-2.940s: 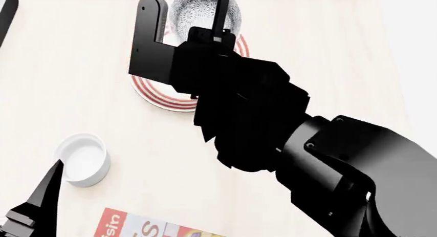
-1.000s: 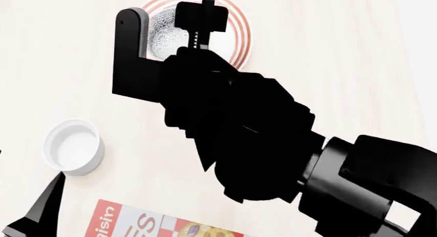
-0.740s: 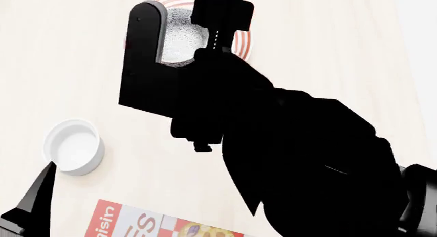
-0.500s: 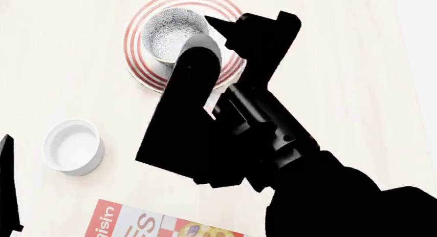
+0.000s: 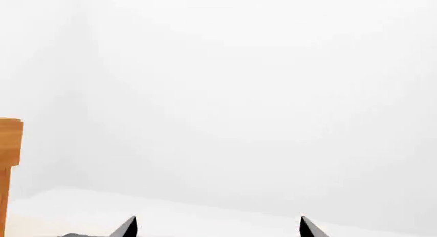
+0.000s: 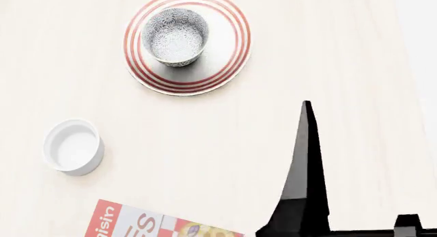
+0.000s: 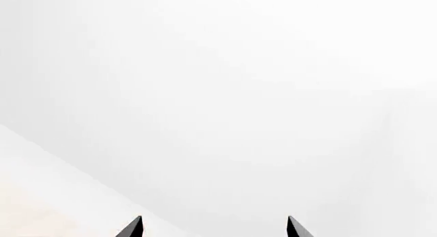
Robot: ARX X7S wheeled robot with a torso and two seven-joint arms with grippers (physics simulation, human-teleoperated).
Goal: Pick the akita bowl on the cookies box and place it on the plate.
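Speckled grey-and-white, the akita bowl (image 6: 175,36) is sitting upright on the plate (image 6: 225,52), resting toward the plate's ten o'clock side rather than dead centre. The plate, white with thin red rings, is lying on the pale tabletop (image 6: 204,145) at the head view's twelve o'clock. The right gripper (image 6: 304,196) is showing at about five o'clock in that view — one dark pointed finger sticking up from the bottom edge, well apart from the bowl and touching nothing. In the right wrist view its two fingertips (image 7: 133,228) are standing apart with only blank white between them, so the gripper is spread and empty. The left gripper (image 5: 218,228) is likewise showing two separated tips in its wrist view, beside an orange-brown edge (image 5: 8,165).

The cookies box (image 6: 150,224) is lying at six o'clock, cut off by the frame — only "aisin" on its red strip and part of large red letters "ES" on its pale grey panel are readable. A plain white cup (image 6: 73,146) is standing at nine o'clock.
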